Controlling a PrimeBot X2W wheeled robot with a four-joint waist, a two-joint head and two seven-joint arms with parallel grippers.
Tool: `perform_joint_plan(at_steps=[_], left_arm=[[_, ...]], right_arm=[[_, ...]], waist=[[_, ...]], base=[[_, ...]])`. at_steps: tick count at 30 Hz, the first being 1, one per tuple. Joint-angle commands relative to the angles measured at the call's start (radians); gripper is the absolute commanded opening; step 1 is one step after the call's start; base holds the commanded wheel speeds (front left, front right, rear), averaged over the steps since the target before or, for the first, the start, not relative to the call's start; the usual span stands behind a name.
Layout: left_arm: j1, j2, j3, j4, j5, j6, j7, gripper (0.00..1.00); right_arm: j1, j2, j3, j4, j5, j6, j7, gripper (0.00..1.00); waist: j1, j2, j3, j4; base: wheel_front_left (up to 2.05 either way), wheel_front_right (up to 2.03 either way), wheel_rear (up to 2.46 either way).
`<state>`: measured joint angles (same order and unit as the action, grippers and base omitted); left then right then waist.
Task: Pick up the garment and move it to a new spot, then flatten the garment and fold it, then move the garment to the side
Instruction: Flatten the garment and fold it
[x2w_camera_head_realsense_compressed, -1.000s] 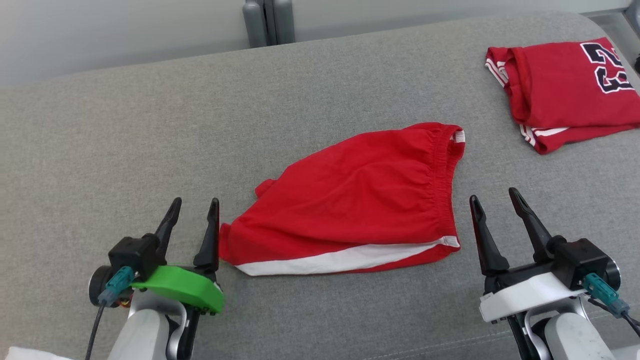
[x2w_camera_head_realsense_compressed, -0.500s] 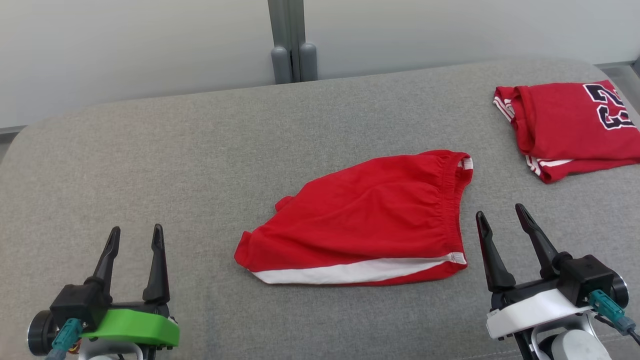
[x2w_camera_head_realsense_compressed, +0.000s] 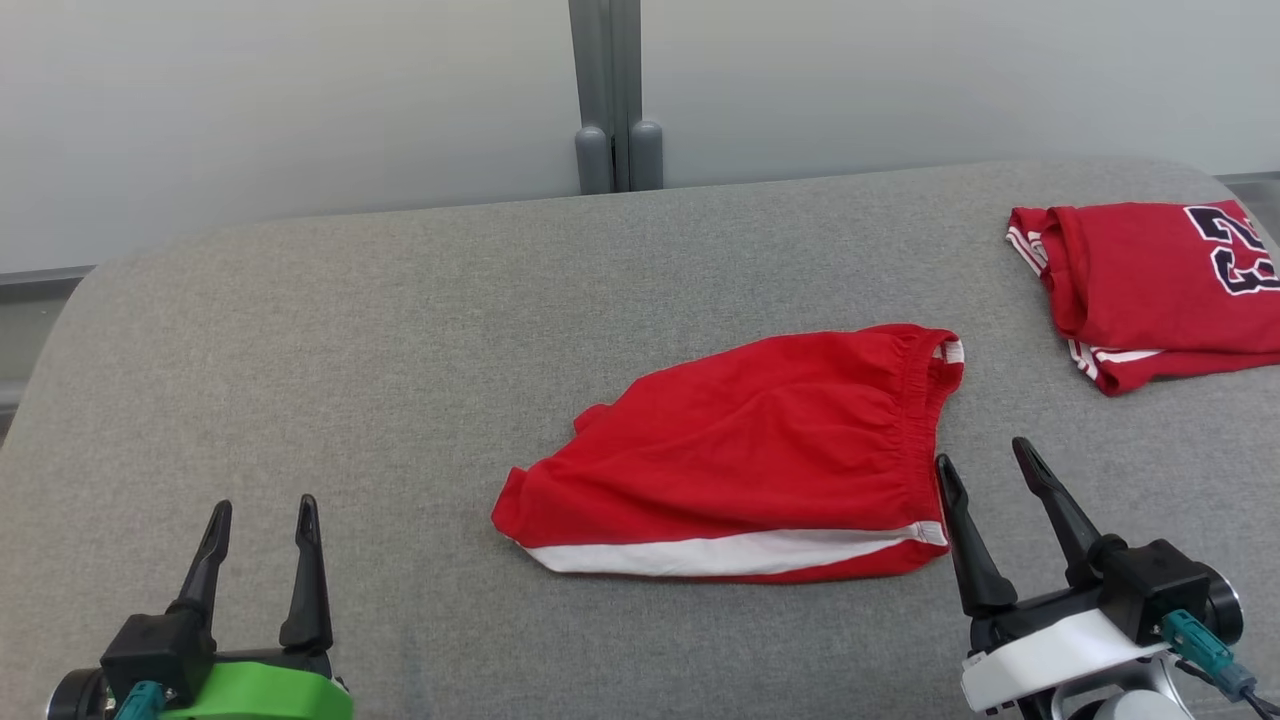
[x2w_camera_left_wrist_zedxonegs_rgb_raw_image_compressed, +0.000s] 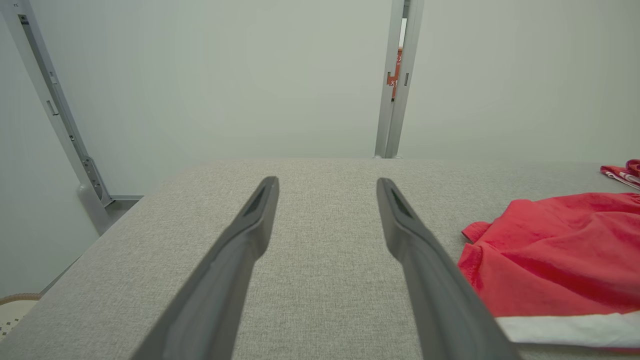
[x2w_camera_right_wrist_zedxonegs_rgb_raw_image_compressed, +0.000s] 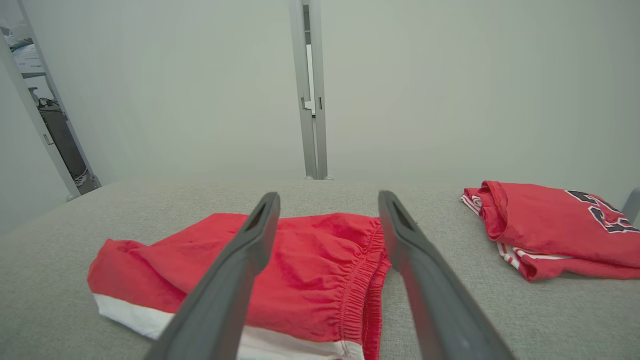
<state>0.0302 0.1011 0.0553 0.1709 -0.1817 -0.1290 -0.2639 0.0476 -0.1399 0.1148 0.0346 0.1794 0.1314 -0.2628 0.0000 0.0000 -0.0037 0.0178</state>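
The garment (x2w_camera_head_realsense_compressed: 740, 470), a pair of red shorts with a white side stripe, lay folded flat near the middle of the grey fabric-covered table (x2w_camera_head_realsense_compressed: 350, 350). Its long axis ran across the head view. The elastic waistband pointed toward the robot's right and the leg hem toward its left.

The right claw (x2w_camera_head_realsense_compressed: 982, 452) was open and held nothing. Its inner finger stood just beside the near corner of the waistband. In the right wrist view the garment (x2w_camera_right_wrist_zedxonegs_rgb_raw_image_compressed: 310, 260) lay ahead and mostly left of the open fingers.

The left claw (x2w_camera_head_realsense_compressed: 263, 503) was also open and empty, and well apart from the hem end. In the left wrist view the garment (x2w_camera_left_wrist_zedxonegs_rgb_raw_image_compressed: 560, 250) lay off to the right of the fingers.

A folded red jersey (x2w_camera_head_realsense_compressed: 1150, 280) occupied the far right of the table, apart from the shorts.

Judgement: the right arm was the nearer, so a move to the side would probably start at the waistband.
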Motion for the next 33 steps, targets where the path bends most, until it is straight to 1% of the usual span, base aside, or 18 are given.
perform_joint_plan(at_steps=[1, 12, 33], left_arm=[[0.013, -0.003, 0.003, 0.003, 0.008, -0.003, 0.000, 1.00], [0.007, 0.007, -0.002, 0.013, 0.002, -0.003, 0.000, 1.00], [0.002, 0.008, -0.006, 0.023, 0.000, -0.003, 0.000, 1.00]], right_arm=[[0.011, -0.001, 0.002, -0.002, -0.006, -0.002, -0.002, 1.00], [0.015, -0.003, 0.003, 0.003, -0.007, -0.002, -0.002, 1.00], [0.011, -0.004, 0.003, 0.009, 0.000, -0.002, -0.002, 1.00]], waist=[[0.0000, 0.0000, 0.000, 0.000], [0.0000, 0.0000, 0.003, -0.001], [0.0000, 0.0000, 0.006, 0.000]], base=[[0.00, 0.00, 0.00], [0.00, 0.00, 0.00], [0.00, 0.00, 0.00]])
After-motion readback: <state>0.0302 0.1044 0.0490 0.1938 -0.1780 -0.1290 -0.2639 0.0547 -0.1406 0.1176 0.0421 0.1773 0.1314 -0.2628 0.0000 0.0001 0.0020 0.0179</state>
